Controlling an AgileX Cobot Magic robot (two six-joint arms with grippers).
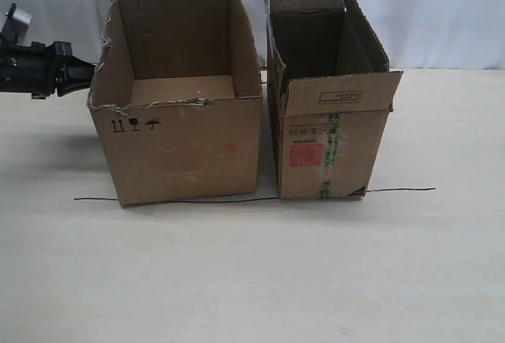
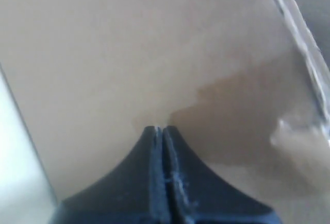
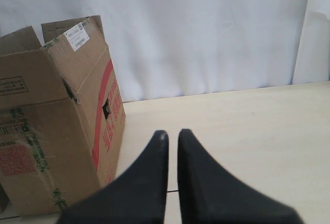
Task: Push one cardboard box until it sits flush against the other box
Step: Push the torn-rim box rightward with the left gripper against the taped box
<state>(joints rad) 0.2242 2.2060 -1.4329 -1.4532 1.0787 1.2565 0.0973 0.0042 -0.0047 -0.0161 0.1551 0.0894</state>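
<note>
The wide cardboard box [image 1: 189, 150] with the ragged rim stands left of centre. Its plain brown wall [image 2: 129, 54] fills the left wrist view. My left gripper [image 1: 91, 72] is shut with nothing in it, and its tips [image 2: 159, 128] touch the box's left wall near the rim. The other box [image 1: 331, 146], taller, with a red print and green tape, stands just to the right with a narrow gap between the two. My right gripper [image 3: 172, 134] is out of the exterior view. It hovers right of the taller box [image 3: 51, 131], fingers almost together around a thin empty slit.
A thin black line [image 1: 402, 190] runs across the pale table [image 1: 252, 280] along the front feet of both boxes. A white backdrop [image 1: 442, 12] closes the far side. Bare table stretches right of the taller box and in front of both.
</note>
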